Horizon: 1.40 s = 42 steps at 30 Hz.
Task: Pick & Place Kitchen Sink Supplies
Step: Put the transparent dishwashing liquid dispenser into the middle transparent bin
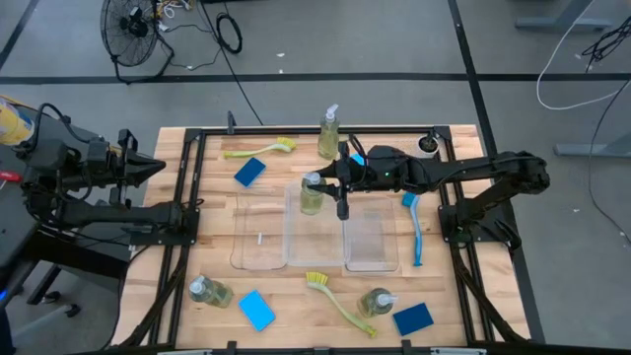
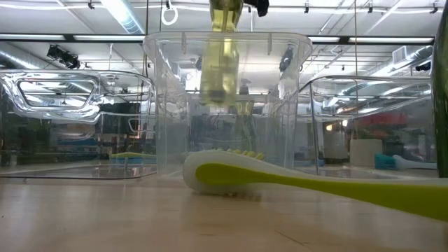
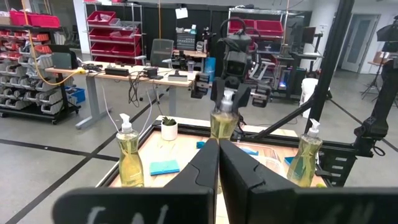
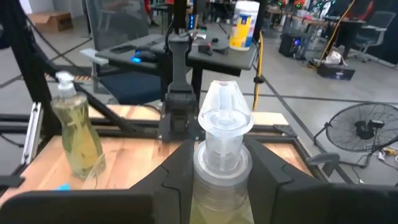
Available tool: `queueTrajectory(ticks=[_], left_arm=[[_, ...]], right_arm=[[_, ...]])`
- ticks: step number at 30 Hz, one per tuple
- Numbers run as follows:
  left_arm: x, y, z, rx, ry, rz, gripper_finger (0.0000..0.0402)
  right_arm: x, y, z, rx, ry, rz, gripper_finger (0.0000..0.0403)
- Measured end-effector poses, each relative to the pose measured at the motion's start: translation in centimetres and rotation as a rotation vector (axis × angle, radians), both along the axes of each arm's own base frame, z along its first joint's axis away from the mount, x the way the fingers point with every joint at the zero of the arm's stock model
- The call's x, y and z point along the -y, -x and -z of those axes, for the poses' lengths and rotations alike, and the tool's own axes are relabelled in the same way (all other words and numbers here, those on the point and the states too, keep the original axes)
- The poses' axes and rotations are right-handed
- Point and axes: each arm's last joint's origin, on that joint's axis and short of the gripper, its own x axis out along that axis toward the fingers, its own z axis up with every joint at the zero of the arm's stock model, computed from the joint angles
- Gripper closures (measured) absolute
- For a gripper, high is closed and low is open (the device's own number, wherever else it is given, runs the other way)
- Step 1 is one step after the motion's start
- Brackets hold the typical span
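With the right tool (image 1: 325, 182) clenched on the soap bottle's (image 1: 312, 195) neck, we lower it upright, probably into the middle tray (image 1: 314, 251).

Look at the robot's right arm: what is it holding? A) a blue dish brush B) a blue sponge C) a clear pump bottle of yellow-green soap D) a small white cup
C: the right gripper has its fingers closed around the neck of a clear pump bottle of yellow-green soap, held over the middle clear plastic tray.
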Motion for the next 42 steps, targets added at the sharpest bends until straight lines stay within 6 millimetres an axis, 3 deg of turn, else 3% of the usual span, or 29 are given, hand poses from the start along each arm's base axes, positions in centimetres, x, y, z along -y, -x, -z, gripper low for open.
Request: queueTrajectory(ticks=[10,32,42], left_arm=[[0.0,0.0,0.0,0.000,0.000,0.000,0.0383],[0.0,0.0,0.0,0.000,0.000,0.000,0.0383],[0.0,0.0,0.0,0.000,0.000,0.000,0.0383]], right_arm=[[0.1,-0.3,1.7,0.008,0.004,0.017,0.0301],[1.7,-4.1,6.8,-0.067,-0.058,0.053,0.0301],[2.2,-4.5,7.2,-0.052,-0.050,0.081,0.0301]])
